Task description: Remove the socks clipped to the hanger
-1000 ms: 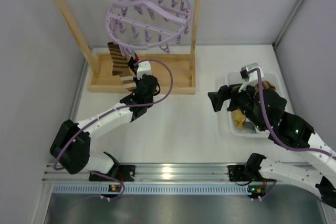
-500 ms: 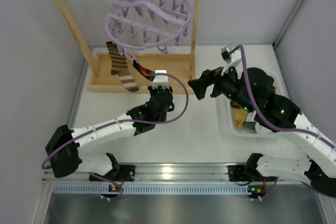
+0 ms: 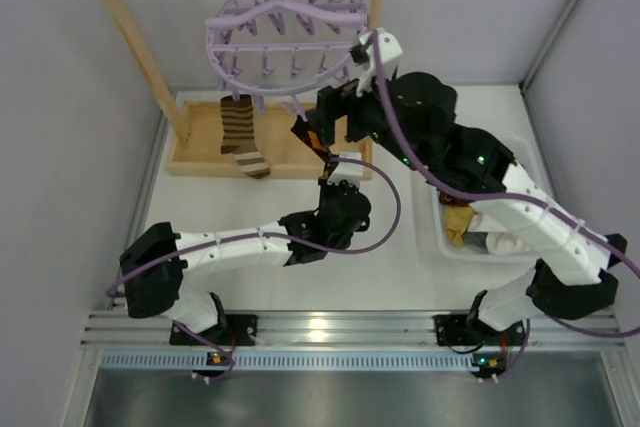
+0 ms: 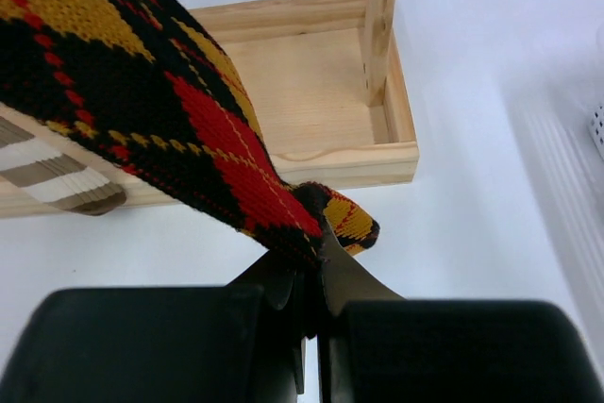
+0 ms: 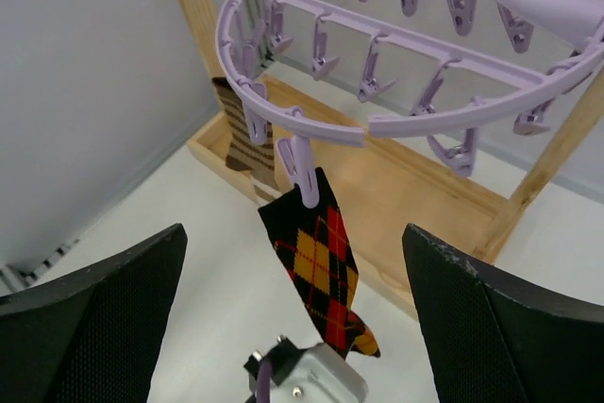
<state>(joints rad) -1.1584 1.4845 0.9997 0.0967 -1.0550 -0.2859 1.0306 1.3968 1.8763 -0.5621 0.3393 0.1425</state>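
The round lilac hanger (image 3: 285, 32) hangs from the wooden rack's top bar. A black argyle sock (image 5: 321, 266) is clipped by its cuff to one peg (image 5: 302, 172). A brown-and-cream striped sock (image 3: 240, 132) is clipped further left. My left gripper (image 4: 316, 243) is shut on the argyle sock's toe (image 4: 179, 110), holding it taut below the hanger (image 5: 406, 35). My right gripper (image 5: 293, 227) is open wide and empty, its fingers (image 5: 94, 327) still short of the argyle sock and the ring. In the top view it (image 3: 318, 125) sits right above my left gripper (image 3: 330, 155).
The wooden rack's base (image 3: 290, 152) and right post (image 3: 372, 57) stand close behind both grippers. A white tray (image 3: 470, 255) with socks in it sits at the right, under my right arm. Grey walls close in left, right and behind.
My left gripper moved right, carrying the argyle sock's toe. My right arm swung left and up from the tray towards the hanger. The hanger has turned.
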